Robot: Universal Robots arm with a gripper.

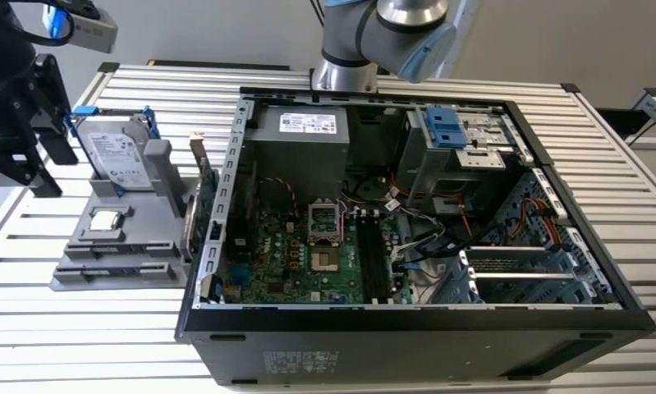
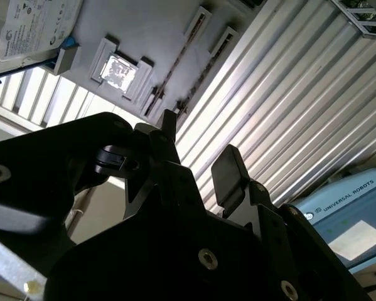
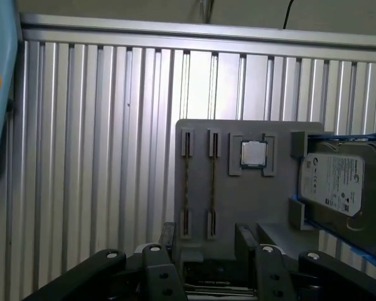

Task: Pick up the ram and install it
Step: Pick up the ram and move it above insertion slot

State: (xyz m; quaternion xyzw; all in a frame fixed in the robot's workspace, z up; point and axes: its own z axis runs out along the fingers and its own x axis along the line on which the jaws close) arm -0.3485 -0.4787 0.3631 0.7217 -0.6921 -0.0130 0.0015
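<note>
The ram shows as two thin dark sticks [image 3: 186, 185] standing edge-on in the slots of a grey holder [image 3: 238, 207] on the slatted table; I see one of them again in the second wrist view [image 2: 178, 59]. My gripper [image 3: 206, 241] hangs above the holder's end where those slots are, clear of the sticks. It is open, with nothing between its black fingers [image 2: 228, 166]. In the exterior view the gripper [image 1: 43, 139] is at the far left, above the holder [image 1: 120, 263]. The open computer case [image 1: 415, 320] lies to the exterior view's right, and its black memory slots [image 1: 373, 254] sit on the motherboard.
The holder also carries a hard drive [image 1: 117, 152], a processor chip [image 1: 107, 219] and an upright green expansion card [image 1: 202, 205] next to the case wall. A blue teach pendant [image 2: 351, 219] lies beyond the table. The arm's base [image 1: 344, 74] stands behind the case.
</note>
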